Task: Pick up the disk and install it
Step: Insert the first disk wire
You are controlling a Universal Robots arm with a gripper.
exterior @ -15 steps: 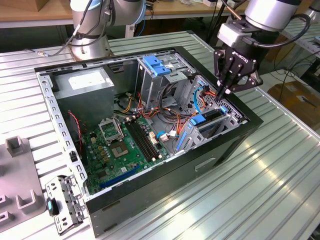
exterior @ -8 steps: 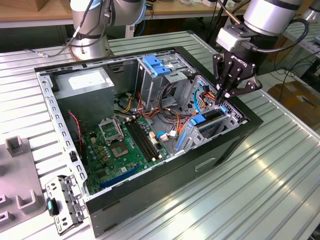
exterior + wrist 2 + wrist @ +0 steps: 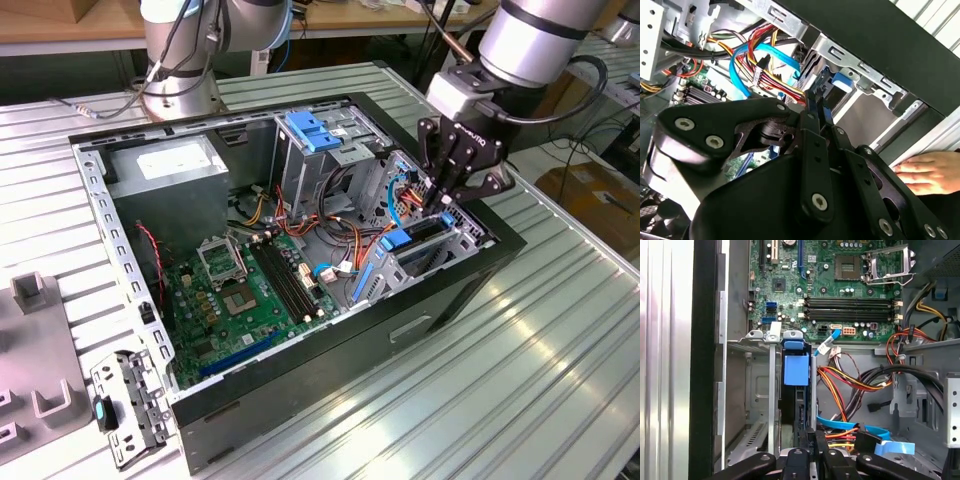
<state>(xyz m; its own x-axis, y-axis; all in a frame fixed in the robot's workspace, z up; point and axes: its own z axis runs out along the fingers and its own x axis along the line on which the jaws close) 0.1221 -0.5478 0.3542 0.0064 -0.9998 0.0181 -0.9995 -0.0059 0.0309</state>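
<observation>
We see the pincer (image 3: 447, 193) lowered into the open computer case (image 3: 480, 262) at the drive cage on the exterior view's right, its fingers (image 3: 810, 440) drawn close together on the near edge of the disk (image 3: 796, 390), so we judge it clenched on the disk, though the contact itself is partly masked by the black linkage. In the first wrist view the disk stands on edge in a slot of the metal drive cage (image 3: 755, 390), its long axis running straight away from the pincer toward the motherboard (image 3: 840, 285), with its blue end tab (image 3: 793, 344) at the far end. The disk therefore lies directly ahead of and under the fingertips, already within the bay and not out on the counter (image 3: 560, 350). Beside it, bundled red, yellow and orange power wires (image 3: 850, 385) and a flat blue data cable (image 3: 880, 432) crowd the open side of the cage. In the second wrist view a person's hand (image 3: 930, 172) rests on the table, away from the case.
</observation>
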